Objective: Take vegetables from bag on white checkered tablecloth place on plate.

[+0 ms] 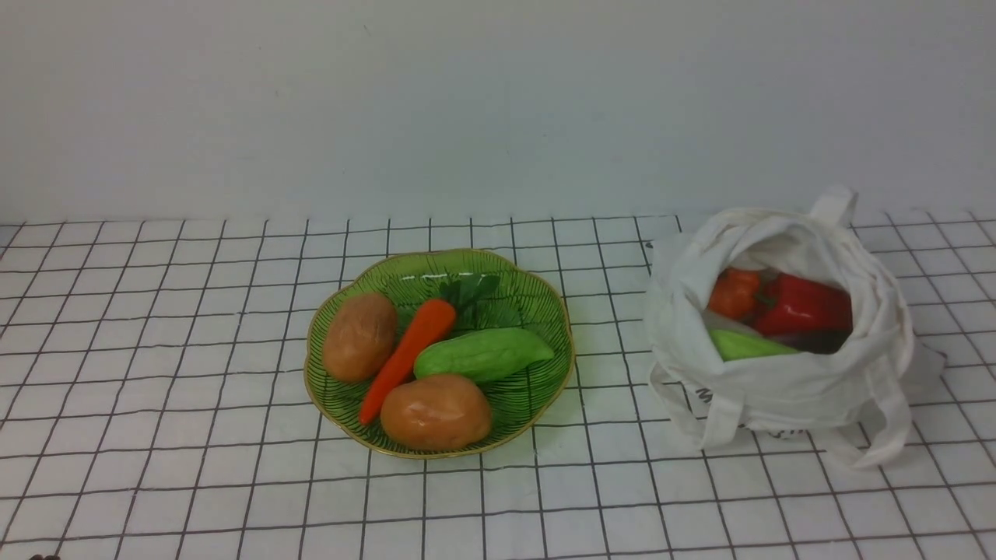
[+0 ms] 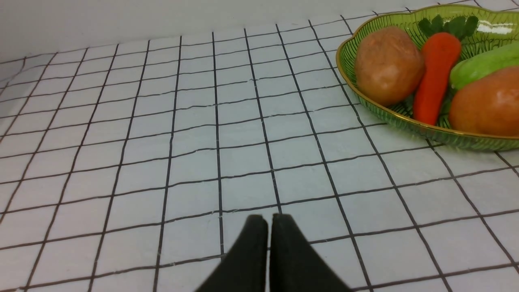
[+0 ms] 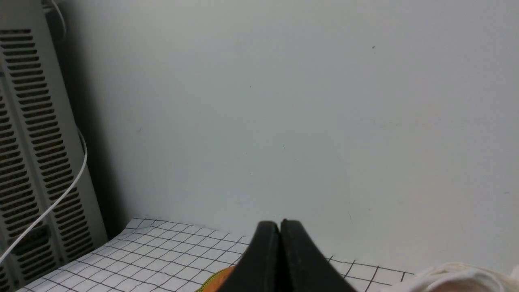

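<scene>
plate holds four, bag not emptied — nothing in hand
bag lies to the plate's right on the tablecloth, red pepper and gourd at its mouth; right gripper nearer, jaws pressed together — left gripper likewise.

The left jaws are closed. Their two black fingers lie side by side with only a hairline seam between them and nothing caught in it, and the tips are angled downward. The right jaws are likewise pressed flush, with the black fingers meeting tip to tip, empty and aimed more level than the left.
</scene>
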Available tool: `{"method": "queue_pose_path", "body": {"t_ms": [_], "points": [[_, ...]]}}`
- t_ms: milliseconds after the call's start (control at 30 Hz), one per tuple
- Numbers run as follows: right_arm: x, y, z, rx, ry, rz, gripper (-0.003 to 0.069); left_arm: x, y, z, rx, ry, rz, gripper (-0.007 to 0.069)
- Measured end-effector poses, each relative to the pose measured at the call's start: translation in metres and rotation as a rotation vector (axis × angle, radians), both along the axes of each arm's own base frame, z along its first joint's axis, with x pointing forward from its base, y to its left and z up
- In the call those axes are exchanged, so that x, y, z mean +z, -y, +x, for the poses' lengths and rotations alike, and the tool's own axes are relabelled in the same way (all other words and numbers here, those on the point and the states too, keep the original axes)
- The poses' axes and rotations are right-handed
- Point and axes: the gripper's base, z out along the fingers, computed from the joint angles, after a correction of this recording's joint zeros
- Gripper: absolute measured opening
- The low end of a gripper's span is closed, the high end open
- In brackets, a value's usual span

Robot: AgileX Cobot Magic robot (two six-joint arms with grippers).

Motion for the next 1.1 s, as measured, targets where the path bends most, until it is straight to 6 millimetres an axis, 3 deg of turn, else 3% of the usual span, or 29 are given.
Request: {"method": "queue_pose_path", "body": {"t_ms": [533,733,800,833,967,1100], "points": [[-0.013,-0.011,0.000,0.061,0.097,-0.149,-0.0014,0.000,0.000,0.000,0.000,0.000,0.000,-0.0008],[-0.047,-0.008,0.014,-0.190,0.010,-0.214,-0.0014,0.000,0.000,0.000,0.000,0.000,0.000,-0.0008],[-0.072,-0.005,0.023,-0.317,-0.075,-0.248,-0.0014,0.000,0.000,0.000,0.000,0.000,0.000,-0.0008],[-0.074,-0.005,0.023,-0.316,-0.082,-0.250,-0.0014,0.000,0.000,0.000,0.000,0.000,0.000,-0.0008],[-0.126,0.004,0.031,-0.495,-0.236,-0.287,-0.0014,0.000,0.000,0.000,0.000,0.000,0.000,-0.0008],[-0.141,0.008,0.031,-0.565,-0.315,-0.304,-0.0014,0.000,0.000,0.000,0.000,0.000,0.000,-0.0008]]}}
